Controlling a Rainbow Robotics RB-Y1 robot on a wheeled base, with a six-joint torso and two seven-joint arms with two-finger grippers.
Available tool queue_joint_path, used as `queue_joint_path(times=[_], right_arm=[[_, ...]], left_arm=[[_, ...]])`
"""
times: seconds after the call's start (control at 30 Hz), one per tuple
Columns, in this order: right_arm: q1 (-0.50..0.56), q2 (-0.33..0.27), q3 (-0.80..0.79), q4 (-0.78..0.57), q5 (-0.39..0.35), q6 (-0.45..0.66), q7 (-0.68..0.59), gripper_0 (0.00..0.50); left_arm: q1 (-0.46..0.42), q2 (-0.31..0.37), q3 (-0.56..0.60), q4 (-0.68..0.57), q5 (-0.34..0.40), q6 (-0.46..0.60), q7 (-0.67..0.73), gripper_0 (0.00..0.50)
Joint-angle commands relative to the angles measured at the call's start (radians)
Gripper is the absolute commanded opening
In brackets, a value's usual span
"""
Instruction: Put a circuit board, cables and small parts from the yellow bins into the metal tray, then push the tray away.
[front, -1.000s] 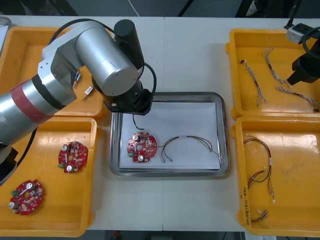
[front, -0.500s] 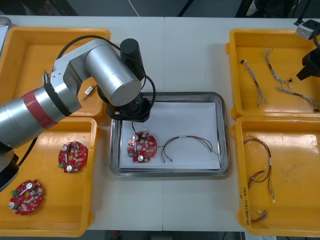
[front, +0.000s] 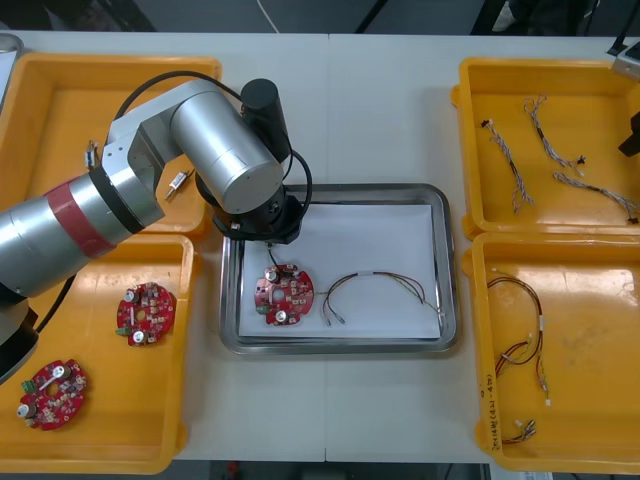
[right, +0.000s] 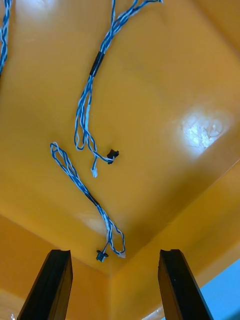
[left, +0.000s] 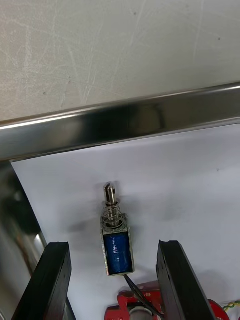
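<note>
My left gripper (left: 112, 244) stands open just above the white floor of the metal tray (front: 340, 188), near its back left corner. A small metal part (left: 116, 250), blue with a spring on one end, lies loose on the floor between the fingers. Close by it in the tray lie a red circuit board (front: 283, 295) and a cable (front: 380, 285). In the front view my left arm's wrist hides the fingers. My right gripper (right: 115, 252) is open over the back right yellow bin (front: 478, 120), above twisted blue and white cables (right: 85, 125), and grips nothing.
The front left bin holds two more circuit boards (front: 146, 310) (front: 52, 392). A small metal part (front: 176, 184) lies in the back left bin. Red and yellow cables (front: 520, 330) lie in the front right bin. Bare table stretches beyond the tray's far rim.
My left gripper came down into the tray and opened, letting go of the small metal part. My right arm drew away towards the table's right edge.
</note>
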Motion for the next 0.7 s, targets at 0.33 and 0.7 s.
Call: queue_joint_path(times=[0.33,0.7], right_arm=[[-0.050,-0.069,-0.026,0.225,-0.085,-0.188,0.182,0.500],[-0.043,-0.052,-0.011,0.291,-0.101,-0.282,0.182,0.500]], left_arm=[[-0.028,0.006,0.042,-0.096,-0.005,0.045,-0.052,0.500],[-0.028,0.049,0.250,-0.224,0.007,0.276,-0.084,0.500]])
